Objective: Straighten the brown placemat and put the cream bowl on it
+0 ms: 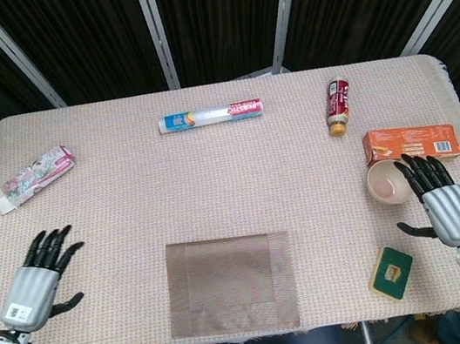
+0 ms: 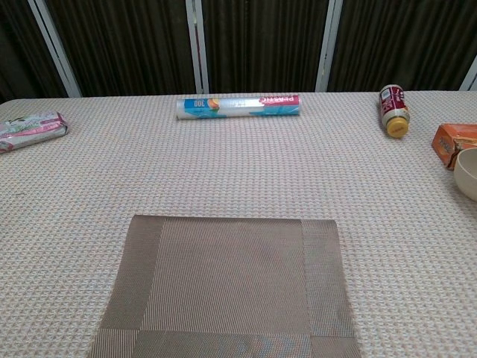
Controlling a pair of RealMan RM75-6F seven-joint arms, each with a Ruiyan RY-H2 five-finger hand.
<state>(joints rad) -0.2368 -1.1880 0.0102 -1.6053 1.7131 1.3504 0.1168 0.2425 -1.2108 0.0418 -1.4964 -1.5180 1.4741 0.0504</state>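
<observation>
The brown placemat point(image 1: 230, 285) point(image 2: 229, 286) lies flat at the table's front middle, its edges roughly square with the table edge. The cream bowl point(image 1: 387, 183) point(image 2: 469, 172) stands upright at the right side, just in front of an orange box. My right hand point(image 1: 442, 200) is open, fingers spread, with its fingertips meeting the bowl's near-right rim as seen in the head view; I cannot tell how high they are or whether they touch it. My left hand point(image 1: 40, 277) is held open above the table at the front left, well clear of the placemat. Neither hand shows in the chest view.
An orange box point(image 1: 410, 144) sits behind the bowl. A small green pack point(image 1: 391, 272) lies front right. A red bottle point(image 1: 339, 104) lies back right, a film roll point(image 1: 210, 116) back middle, a floral pouch point(image 1: 35, 177) back left.
</observation>
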